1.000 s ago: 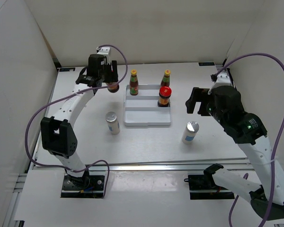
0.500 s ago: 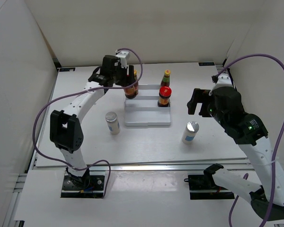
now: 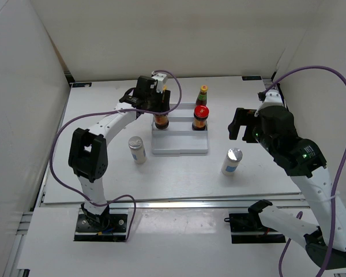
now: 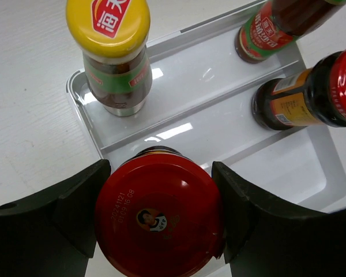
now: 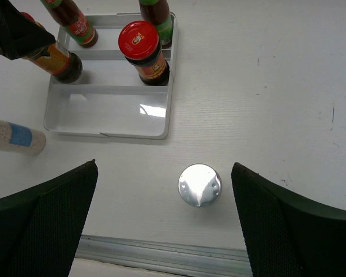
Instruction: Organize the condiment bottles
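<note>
Our left hand (image 4: 160, 202) grips the red-lidded jar (image 4: 155, 225) above the tray (image 4: 219, 124)'s middle step; we should lower it upright. Right hand (image 5: 164, 167) stands wide.

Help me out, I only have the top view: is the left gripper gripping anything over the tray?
Observer: Yes. The left wrist view shows the left gripper closed on a red-lidded jar, a finger on each side.
Operator: Is it set down?
Observer: Cannot tell. The right wrist view puts its base at the white tray's middle step, beside the other red-lidded jar.
Operator: And the right gripper?
Observer: Open; its own view frames a silver-topped shaker, upright on the table, between its fingers.
</note>
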`<state>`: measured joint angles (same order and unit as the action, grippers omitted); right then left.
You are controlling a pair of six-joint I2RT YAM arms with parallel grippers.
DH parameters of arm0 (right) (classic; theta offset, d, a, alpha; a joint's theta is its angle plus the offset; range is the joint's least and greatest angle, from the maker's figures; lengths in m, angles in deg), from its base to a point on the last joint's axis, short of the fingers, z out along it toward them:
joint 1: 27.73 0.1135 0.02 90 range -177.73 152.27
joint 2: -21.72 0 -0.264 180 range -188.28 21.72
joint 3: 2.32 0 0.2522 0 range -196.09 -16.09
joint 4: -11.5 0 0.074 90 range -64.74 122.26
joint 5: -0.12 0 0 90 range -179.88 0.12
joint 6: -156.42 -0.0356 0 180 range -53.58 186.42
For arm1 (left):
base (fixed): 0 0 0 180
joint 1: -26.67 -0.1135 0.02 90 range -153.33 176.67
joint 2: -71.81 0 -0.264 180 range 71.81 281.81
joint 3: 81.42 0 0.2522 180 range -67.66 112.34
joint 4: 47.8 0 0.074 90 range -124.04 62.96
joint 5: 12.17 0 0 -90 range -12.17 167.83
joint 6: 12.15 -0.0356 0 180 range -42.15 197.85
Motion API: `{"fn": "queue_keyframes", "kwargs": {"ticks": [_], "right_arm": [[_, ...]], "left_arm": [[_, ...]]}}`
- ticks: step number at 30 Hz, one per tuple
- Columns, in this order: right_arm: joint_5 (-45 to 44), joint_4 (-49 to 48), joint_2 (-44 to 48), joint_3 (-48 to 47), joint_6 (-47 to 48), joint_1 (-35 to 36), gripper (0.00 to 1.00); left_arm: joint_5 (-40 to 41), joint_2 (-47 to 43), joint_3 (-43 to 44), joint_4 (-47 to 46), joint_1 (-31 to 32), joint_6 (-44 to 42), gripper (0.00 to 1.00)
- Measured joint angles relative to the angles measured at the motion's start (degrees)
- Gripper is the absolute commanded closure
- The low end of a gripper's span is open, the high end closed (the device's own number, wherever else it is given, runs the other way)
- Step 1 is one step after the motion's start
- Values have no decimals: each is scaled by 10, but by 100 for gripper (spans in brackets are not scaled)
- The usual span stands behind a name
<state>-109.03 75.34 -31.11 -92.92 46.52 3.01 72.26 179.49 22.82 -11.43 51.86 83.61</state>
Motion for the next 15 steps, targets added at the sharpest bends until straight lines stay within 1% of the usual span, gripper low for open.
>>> {"fn": "queue_keyframes", "kwargs": {"ticks": [8,15], "right_arm": [[0,0,0,0,3,0,0],[0,5,0,0,5,0,0]], "left_arm": [[36,28,-1,-19,13,-15,89],[47,45,-10,-35,22,-19,89]]}}
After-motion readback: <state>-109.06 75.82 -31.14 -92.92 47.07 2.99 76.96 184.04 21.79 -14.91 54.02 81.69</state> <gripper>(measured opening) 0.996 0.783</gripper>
